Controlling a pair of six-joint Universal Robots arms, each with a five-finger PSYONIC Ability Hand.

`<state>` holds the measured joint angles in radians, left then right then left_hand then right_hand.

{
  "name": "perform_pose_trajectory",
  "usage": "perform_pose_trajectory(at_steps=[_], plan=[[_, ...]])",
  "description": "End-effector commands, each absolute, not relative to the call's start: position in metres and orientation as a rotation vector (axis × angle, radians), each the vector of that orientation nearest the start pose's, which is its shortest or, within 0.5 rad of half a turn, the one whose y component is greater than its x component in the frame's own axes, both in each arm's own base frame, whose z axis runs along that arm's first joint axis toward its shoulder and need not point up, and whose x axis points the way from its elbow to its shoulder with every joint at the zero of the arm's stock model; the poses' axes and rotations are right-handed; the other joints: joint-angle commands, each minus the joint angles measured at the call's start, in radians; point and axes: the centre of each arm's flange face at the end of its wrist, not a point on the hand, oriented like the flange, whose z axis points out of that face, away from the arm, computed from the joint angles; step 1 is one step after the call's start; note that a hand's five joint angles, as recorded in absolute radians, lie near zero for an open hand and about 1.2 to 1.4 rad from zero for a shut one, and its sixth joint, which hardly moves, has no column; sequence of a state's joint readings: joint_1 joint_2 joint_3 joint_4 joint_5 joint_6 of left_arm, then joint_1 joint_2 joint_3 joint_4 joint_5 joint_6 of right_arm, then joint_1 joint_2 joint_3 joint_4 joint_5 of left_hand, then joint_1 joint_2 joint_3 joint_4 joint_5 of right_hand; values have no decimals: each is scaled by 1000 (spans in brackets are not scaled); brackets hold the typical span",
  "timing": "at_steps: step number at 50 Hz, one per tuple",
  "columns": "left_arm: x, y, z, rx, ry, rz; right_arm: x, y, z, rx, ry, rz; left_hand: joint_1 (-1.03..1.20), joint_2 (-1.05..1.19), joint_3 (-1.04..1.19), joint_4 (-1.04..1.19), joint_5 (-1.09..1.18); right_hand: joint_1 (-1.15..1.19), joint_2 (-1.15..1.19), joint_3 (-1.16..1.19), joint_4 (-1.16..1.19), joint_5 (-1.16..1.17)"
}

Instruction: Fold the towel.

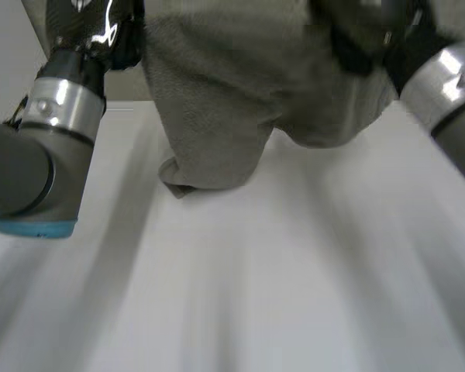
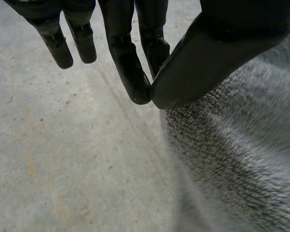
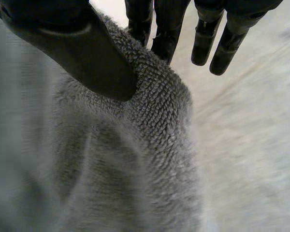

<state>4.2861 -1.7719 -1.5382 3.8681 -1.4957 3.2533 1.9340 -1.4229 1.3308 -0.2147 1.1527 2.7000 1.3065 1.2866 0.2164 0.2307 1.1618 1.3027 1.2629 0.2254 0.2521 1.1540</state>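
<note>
Fingers (image 2: 128, 67) of left hand (image 2: 217, 48) and right hand (image 3: 77, 53) pinch towel (image 1: 217, 116); head view shows it hanging over table (image 1: 294, 279).

Left arm (image 1: 39, 155) and right arm (image 1: 449, 85) reach forward, hands raised; left hand (image 2: 217, 53) pinches the towel (image 2: 241, 164) between thumb and fingertip; right hand (image 3: 77, 53) clamps it under its thumb against fingers.

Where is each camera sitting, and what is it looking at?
Head view: between and behind the arms, looking down at the table and held-up towel; left arm and right arm show.
Left wrist view: on the left wrist, looking along the left robot hand, which pinches the towel's edge.
Right wrist view: on the right wrist, looking along the right robot hand, pinching the towel.
Shared: all three see the towel.
</note>
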Motion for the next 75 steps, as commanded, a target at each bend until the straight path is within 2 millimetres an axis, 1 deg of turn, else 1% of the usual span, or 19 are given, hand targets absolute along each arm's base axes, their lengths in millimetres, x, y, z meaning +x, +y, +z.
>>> perform_pose_trajectory(at_steps=[1,2,3,5,6,8,13,27,28,29,30,31,32,34,49,55,60,68,75], plan=[[-265,-272,262,730,1927,-2769,260,-255,262,-1344,1688,-1934,90,110,-42,-56,60,94,133,-51,-78,68],[-261,-266,241,774,2041,-2677,253,-251,244,-1403,1735,-1891,90,110,-42,-56,60,94,133,-51,-78,68],[-261,-266,241,775,2043,-2676,245,-247,226,-1464,1777,-1853,90,110,-42,-56,60,94,133,-51,-78,68],[-257,-252,207,851,2246,-2491,238,-243,212,-1519,1809,-1823,90,110,-42,-56,60,94,133,-51,-78,68],[-257,-252,207,851,2247,-2490,238,-243,212,-1520,1809,-1823,90,110,-42,-56,60,94,133,-51,-78,68],[-257,-240,173,908,2453,-2268,231,-234,192,-1596,1858,-1757,90,110,-42,-56,60,94,133,-51,-78,68],[-259,-226,149,974,2615,-2047,230,-229,182,-1594,1888,-1703,90,110,-42,-56,60,94,133,-51,-78,68],[-265,-225,153,1000,2610,-2052,230,-229,180,-1448,1936,-1661,90,110,-42,-56,60,94,133,-51,-78,68],[-265,-225,153,1001,2609,-2055,230,-229,180,-1445,1941,-1656,-78,-59,-42,-56,-108,94,133,-51,-78,68],[-265,-225,153,1006,2610,-2056,230,-230,179,-1435,1948,-1648,-452,-432,-42,-56,-482,94,133,-51,-78,68],[-265,-225,153,1006,2610,-2056,230,-230,179,-1435,1949,-1648,-456,-436,-42,-56,-486,94,133,-51,-78,68],[-267,-223,153,1017,2611,-2057,230,-230,178,-1414,1958,-1639,-813,-793,-42,-56,-843,94,133,-51,-78,68],[-268,-222,152,1030,2617,-2053,230,-231,179,-1377,1970,-1637,-983,-963,-42,-56,-1012,94,133,-51,-78,68],[-269,-221,151,1038,2621,-2049,230,-234,181,-1316,1993,-1631,-1063,-1043,-42,-56,-1093,94,133,-51,-78,68],[-296,-188,138,1230,2667,-1992,229,-274,189,-835,2126,-1601,-1069,-1050,-42,-56,-1099,94,133,-51,-78,68],[-304,-197,123,1235,2687,-1955,225,-279,188,-726,2139,-1575,-1046,-1026,-42,-56,-1076,94,133,-51,-78,68],[-310,-224,100,1109,2673,-1897,223,-280,188,-710,2149,-1575,-906,-886,-42,-56,-935,94,133,-51,-78,68],[-308,-249,104,929,2600,-1929,215,-281,193,-676,2150,-1586,-724,-704,-42,-56,-753,94,133,-51,-78,68],[-310,-247,100,950,2606,-1917,213,-280,201,-646,2132,-1611,-673,-653,-42,-56,-703,94,133,-51,-78,68]])
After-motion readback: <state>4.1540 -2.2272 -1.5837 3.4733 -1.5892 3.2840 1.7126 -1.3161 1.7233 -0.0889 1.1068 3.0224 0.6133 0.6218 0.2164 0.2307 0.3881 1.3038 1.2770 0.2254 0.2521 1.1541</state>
